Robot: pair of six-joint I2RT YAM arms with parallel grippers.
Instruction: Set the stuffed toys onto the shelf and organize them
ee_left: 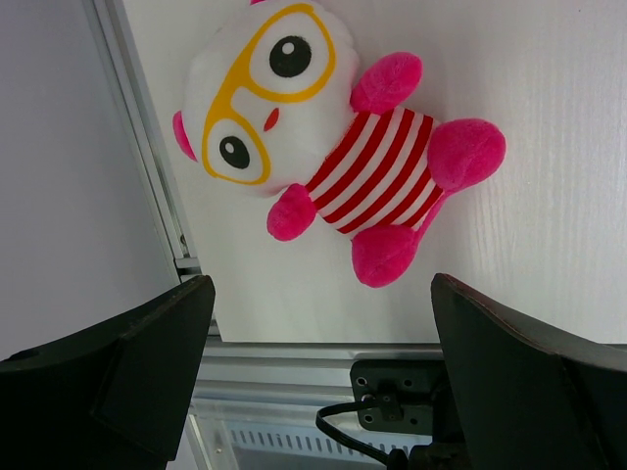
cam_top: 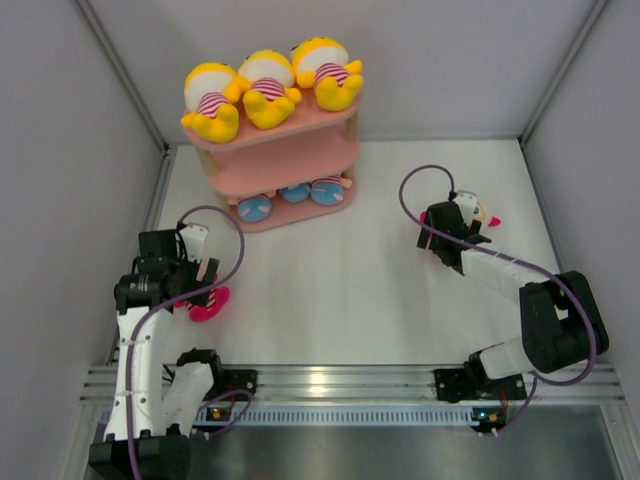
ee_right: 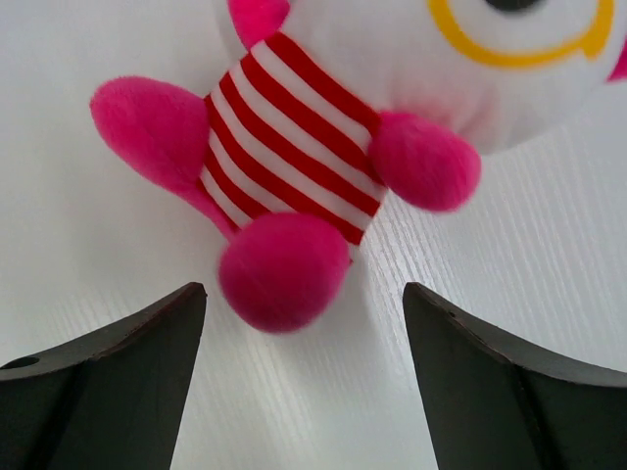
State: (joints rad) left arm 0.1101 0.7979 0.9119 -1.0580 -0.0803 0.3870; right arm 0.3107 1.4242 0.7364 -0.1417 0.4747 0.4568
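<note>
Spread wide and gripping nothing, the left gripper [ee_left: 321,294] hangs above the table [ee_left: 549,117]; its wrist view shows a pink toy [ee_left: 333,147] lying face up just beyond the fingertips, with a white face, yellow glasses and a striped shirt, clear of both fingers; in the top view only a pink scrap of that toy [cam_top: 210,303] peeps from under the arm, well off to the shelf's [cam_top: 290,170] near left. Likewise spread and holding nothing, the right gripper [ee_right: 304,294] faces a second pink toy [ee_right: 304,147] on its back; one foot lies between the fingertips, touching neither; in the top view the wrist hides most of it, off to the shelf's near right. Only the top view shows the shelf itself; three yellow toys [cam_top: 265,88] sit side by side on its top board; three blue-bottomed ones [cam_top: 295,192] sit on its lowest.
</note>
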